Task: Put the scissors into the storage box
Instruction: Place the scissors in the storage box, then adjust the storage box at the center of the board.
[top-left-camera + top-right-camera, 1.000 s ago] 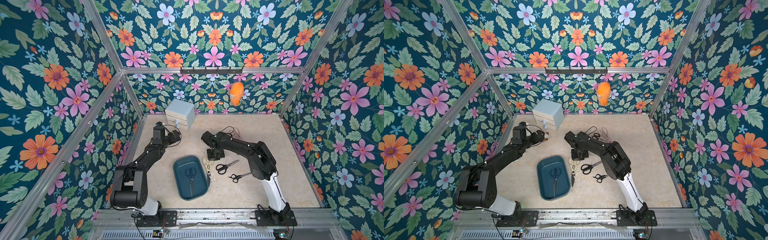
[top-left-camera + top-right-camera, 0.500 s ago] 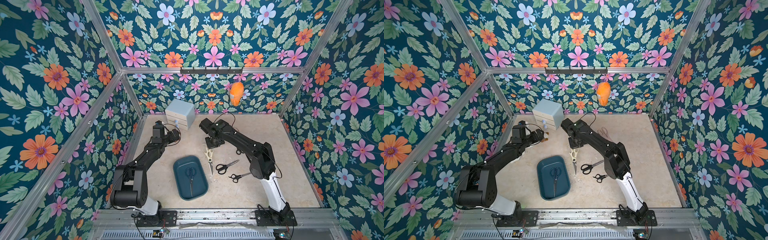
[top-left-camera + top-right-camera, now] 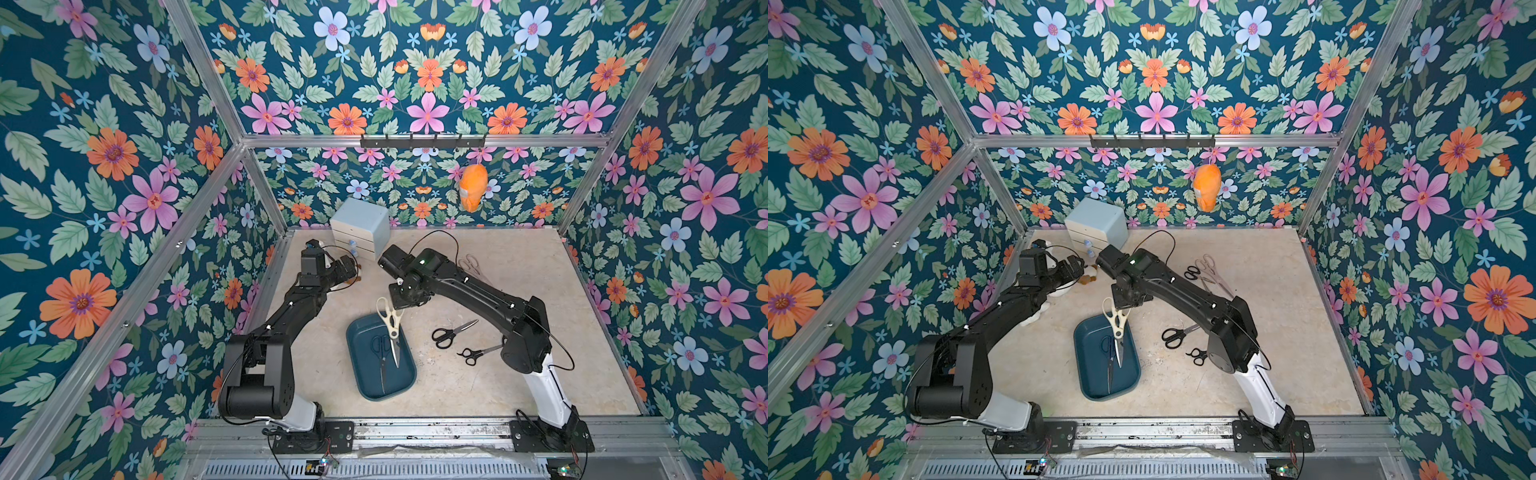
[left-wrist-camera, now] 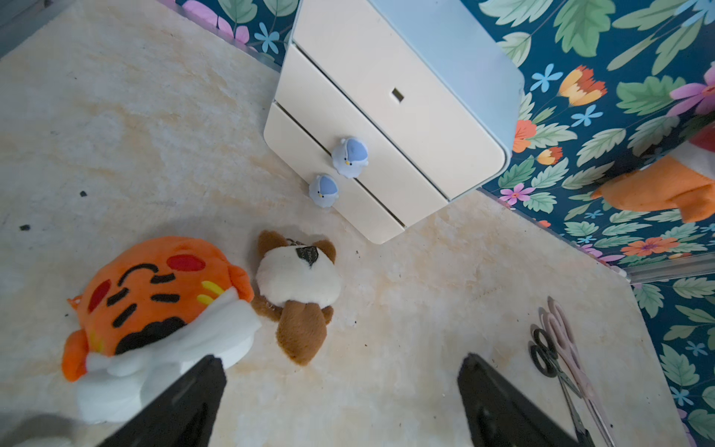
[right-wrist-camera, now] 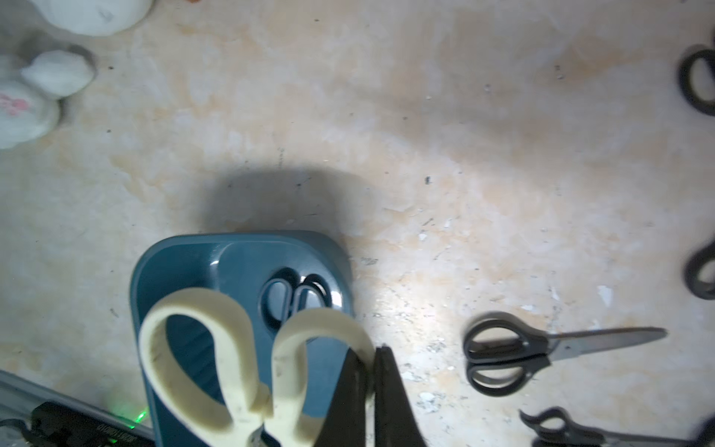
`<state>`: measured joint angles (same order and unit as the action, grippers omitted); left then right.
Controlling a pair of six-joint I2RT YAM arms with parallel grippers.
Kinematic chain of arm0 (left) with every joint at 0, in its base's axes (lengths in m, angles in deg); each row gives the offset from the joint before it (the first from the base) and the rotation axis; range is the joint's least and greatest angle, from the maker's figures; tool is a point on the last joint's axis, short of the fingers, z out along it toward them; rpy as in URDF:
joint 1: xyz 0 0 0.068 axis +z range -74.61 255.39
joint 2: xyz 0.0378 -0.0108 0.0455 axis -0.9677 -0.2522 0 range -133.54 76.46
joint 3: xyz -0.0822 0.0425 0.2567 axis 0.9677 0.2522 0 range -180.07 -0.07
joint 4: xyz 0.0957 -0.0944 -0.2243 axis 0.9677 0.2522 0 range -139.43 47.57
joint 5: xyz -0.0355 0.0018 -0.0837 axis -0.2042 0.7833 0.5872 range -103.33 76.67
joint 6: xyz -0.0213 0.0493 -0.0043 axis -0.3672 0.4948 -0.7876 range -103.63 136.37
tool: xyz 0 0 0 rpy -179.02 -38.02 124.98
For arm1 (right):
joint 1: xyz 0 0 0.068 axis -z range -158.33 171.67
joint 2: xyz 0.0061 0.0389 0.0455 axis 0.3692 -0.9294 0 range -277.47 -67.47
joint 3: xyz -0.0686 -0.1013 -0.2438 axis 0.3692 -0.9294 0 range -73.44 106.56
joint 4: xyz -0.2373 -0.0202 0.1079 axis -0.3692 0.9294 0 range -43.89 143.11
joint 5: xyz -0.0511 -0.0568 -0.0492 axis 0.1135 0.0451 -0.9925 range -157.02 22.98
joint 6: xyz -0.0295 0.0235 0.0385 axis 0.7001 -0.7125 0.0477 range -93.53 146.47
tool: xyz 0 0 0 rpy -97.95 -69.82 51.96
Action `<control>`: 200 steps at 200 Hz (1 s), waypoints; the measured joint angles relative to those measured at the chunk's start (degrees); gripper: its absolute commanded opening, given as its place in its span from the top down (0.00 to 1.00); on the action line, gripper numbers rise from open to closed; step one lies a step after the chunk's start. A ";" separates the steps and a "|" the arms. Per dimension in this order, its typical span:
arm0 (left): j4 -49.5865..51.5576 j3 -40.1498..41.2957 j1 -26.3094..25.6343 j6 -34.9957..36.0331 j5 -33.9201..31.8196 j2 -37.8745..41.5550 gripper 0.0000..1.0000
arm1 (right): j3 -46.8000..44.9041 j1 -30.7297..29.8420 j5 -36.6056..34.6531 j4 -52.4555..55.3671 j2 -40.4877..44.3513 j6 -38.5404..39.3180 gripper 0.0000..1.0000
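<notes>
Fingers (image 5: pixel 390 398) of the right hand (image 5: pixel 372 358) are clenched on one loop of the cream-handled scissors (image 3: pixel 390 323), which hang blades down. Their points dip over the storage box (image 3: pixel 360 376), a dark teal tray on the worktop (image 3: pixel 457 395); whether the tips touch its floor I cannot tell. One black-handled pair (image 3: pixel 380 351) lies flat inside the box along its length. Near the box, on the right arm's side, a larger black pair (image 3: pixel 452 332) and a small black pair (image 3: pixel 473 354) lie on the bare worktop, apart from each other. Toward the far wall a pale pink pair (image 3: pixel 1209 266) lies right against another little black pair (image 3: pixel 1192 272). The left hand (image 4: pixel 340 391) is released, jaws spread wide around nothing, above the worktop near an orange plush (image 4: pixel 154 294), a brown plush (image 4: pixel 298 294) and the light-blue drawer cabinet (image 4: pixel 387 116)
</notes>
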<state>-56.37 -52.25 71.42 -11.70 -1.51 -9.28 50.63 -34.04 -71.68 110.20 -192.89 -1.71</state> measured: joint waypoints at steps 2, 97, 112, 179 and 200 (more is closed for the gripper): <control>-0.02 0.00 0.04 0.00 -0.02 0.07 0.01 | 0.11 -0.31 0.04 -0.22 -0.20 -0.28 1.00; -0.13 0.31 1.01 -0.44 0.04 2.29 0.01 | -5.66 -6.19 1.44 -4.98 -3.76 -3.82 1.00; -0.17 0.37 1.14 -0.70 0.24 2.27 0.01 | -7.56 -6.38 1.64 -6.03 -3.76 -4.55 1.00; -0.35 0.59 1.25 -1.53 0.87 1.86 0.01 | -6.03 -6.08 1.62 -6.73 -8.46 -5.55 1.00; -0.35 0.68 1.25 -1.57 0.94 1.86 0.01 | -5.40 -5.07 1.38 -6.25 -9.60 -5.57 1.00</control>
<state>-56.72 -51.58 72.67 -13.28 -0.57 -7.42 45.23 -39.11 -70.30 103.95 -202.49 -7.29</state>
